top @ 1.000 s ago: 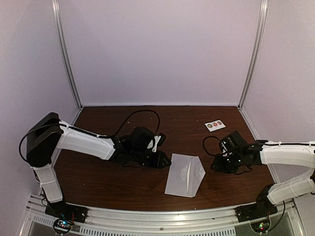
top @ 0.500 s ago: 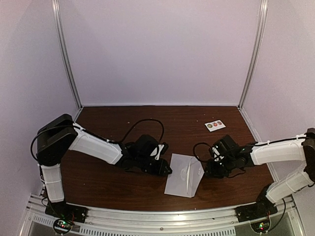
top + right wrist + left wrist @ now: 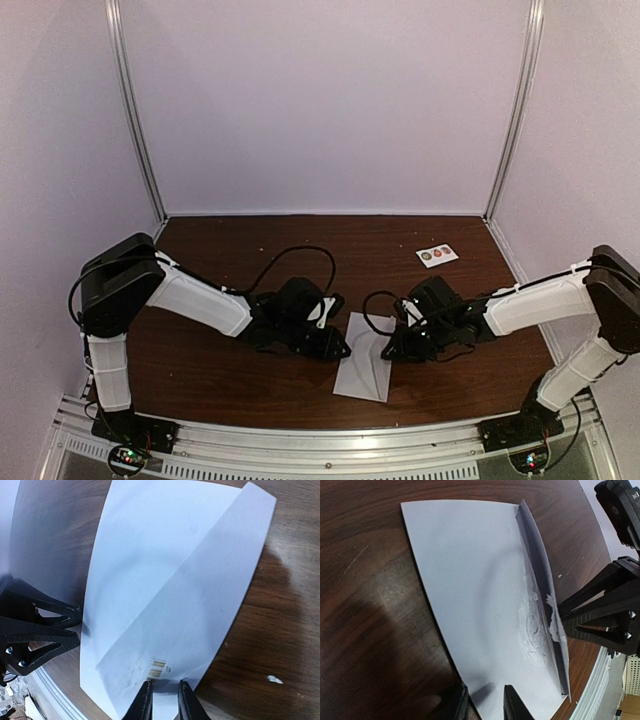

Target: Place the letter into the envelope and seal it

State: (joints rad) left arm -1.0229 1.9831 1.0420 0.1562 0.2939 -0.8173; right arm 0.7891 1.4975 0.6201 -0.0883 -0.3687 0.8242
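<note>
Both arms are down on the envelope (image 3: pixel 365 362), which lies on the desk (image 3: pixel 250 240) near its front edge, between the 2 grippers. The left gripper (image 3: pixel 484 702) is at the envelope's left edge. Its jaws are a narrow slit apart, tips over the paper, with nothing visibly clamped. The right gripper (image 3: pixel 164 700) is opposite at the flap (image 3: pixel 215 590). Its jaws are just as narrow, both tips against the flap's outer face.

The flap is half raised, not flat, so I read this as the fold-over. No letter is showing, and I cannot tell whether it is inside.

To do it well, the left should pin its edge so the envelope can't skate. The right should sweep low across the crease, then press along it. The sticker card (image 3: pixel 437 254) waits well apart, likely for the seal.
</note>
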